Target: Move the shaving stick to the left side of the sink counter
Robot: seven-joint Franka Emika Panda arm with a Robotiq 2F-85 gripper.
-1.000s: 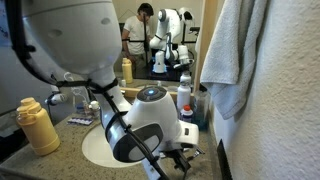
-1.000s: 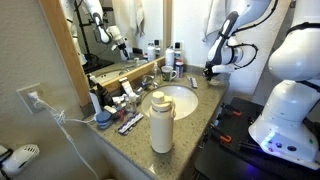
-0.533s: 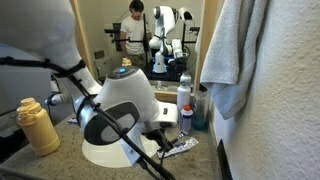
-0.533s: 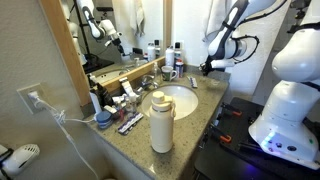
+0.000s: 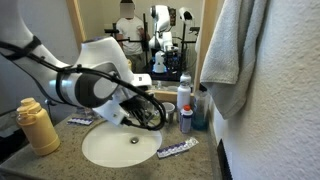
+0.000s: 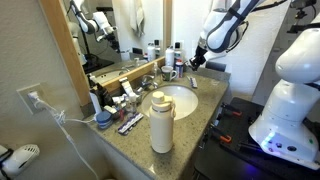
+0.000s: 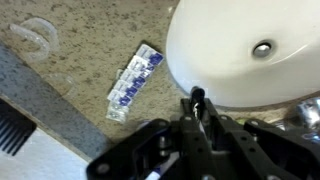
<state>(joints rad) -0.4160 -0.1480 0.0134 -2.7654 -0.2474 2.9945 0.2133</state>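
In the wrist view my gripper [image 7: 198, 108] is shut on the shaving stick [image 7: 197, 96], a slim dark stick whose tip pokes out between the fingers. It hangs above the rim of the white basin [image 7: 250, 50] in the speckled sink counter [image 7: 90, 45]. In both exterior views the gripper [image 5: 152, 112] [image 6: 195, 62] is raised near the rim of the basin [image 5: 115, 148] [image 6: 180, 100]. The stick itself is too small to make out there.
A flat blue-and-white strip of blister packs [image 7: 133, 80] [image 5: 178, 149] lies on the counter beside the basin. A yellow bottle [image 5: 38, 125] [image 6: 160, 122] stands at a counter end. Bottles [image 5: 185, 105] stand by the wall. A towel [image 5: 235, 50] hangs alongside. Small toiletries stand along the mirror.
The arm has lifted from the counter near the blue-and-white strip of blister packs and swung toward the basin, with the fingers shut.
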